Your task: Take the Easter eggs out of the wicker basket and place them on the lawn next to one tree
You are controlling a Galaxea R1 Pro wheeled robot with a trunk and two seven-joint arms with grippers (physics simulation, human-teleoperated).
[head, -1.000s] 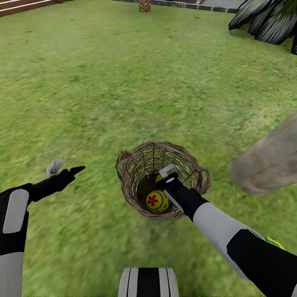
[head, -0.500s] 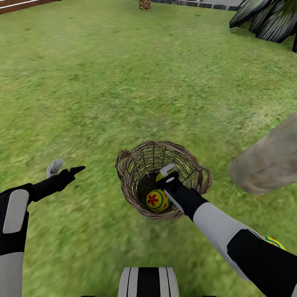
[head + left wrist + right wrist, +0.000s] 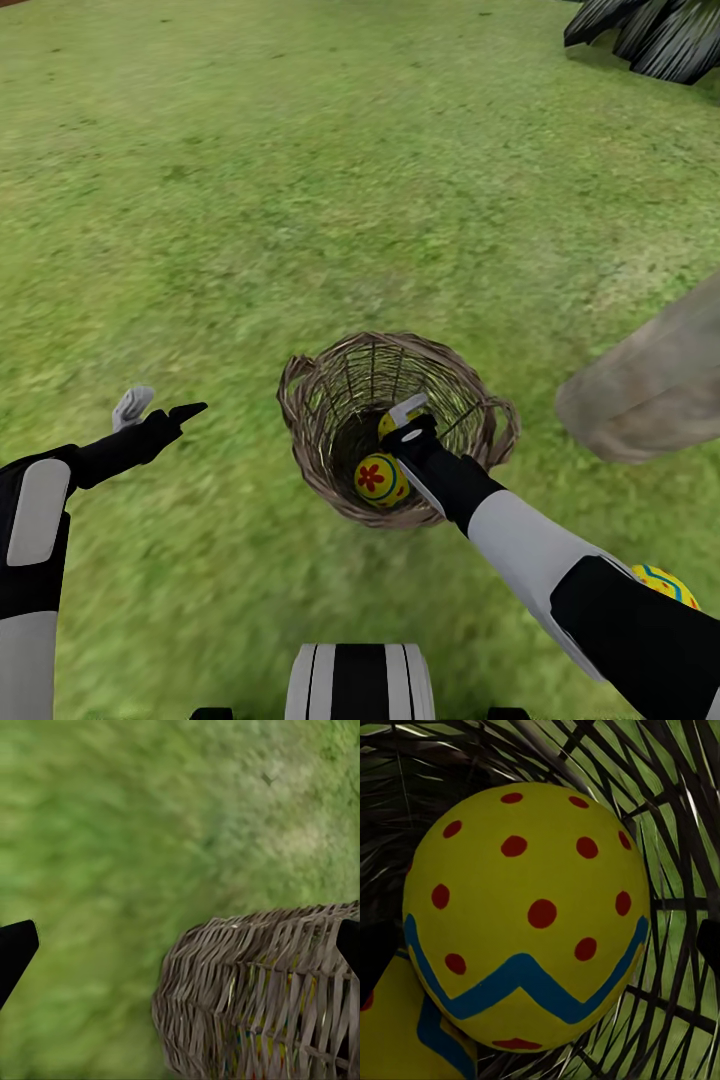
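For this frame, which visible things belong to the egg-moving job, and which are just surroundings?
Job:
- wicker basket, on the lawn
- flower egg and dotted egg, inside the basket
- third egg, on the grass by the right arm
- tree trunk
- right pincer, reaching into the basket

Surroundings:
- dark ragged foliage
- left pincer, open over grass

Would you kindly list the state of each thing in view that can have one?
wicker basket: upright on the lawn, two eggs inside.
flower egg: lying at the basket's bottom.
dotted egg: in the basket, right in front of the right hand.
third egg: out on the grass, near the tree trunk.
right hand: reaching into the basket; grip unclear.
left hand: open, empty, beside the basket.
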